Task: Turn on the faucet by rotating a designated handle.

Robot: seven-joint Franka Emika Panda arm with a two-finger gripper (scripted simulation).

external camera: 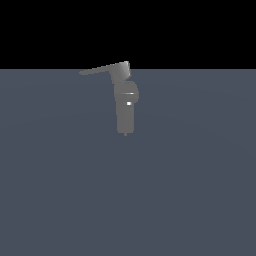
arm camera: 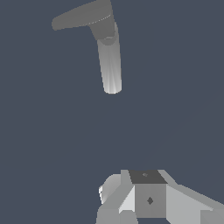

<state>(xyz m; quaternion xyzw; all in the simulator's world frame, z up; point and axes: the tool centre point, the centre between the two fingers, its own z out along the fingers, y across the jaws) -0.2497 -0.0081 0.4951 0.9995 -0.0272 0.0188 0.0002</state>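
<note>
The slate-blue floor surface fills the lower three quarters of the exterior view; above it a flat black band spans the upper quarter, and the two meet in one straight horizontal edge. The surface is uniform and unmarked from that edge to the bottom of the frame.

The faucet stands in the upper centre of the exterior view, with open surface on both sides and below it. It is matte grey: a vertical cylindrical body, a rounded bulge above, a thin tip at its lower end, and an angled blocky head on top that crosses the horizon edge. In the wrist view the faucet occupies the upper centre of the frame, seen side-on.

The handle is a thin flat grey bar that projects from the head toward the exterior view's left, sloping slightly downward at its free end. In the wrist view the handle lies at the upper left, angled away from the body.

The gripper shows only in the wrist view, at the bottom centre, as white and grey faceted housing. It is well apart from the faucet, with bare surface between them. Its fingers show at the bottom of the frame, but whether the pincer is released or clenched cannot be determined; nothing is seen in its grasp.
</note>
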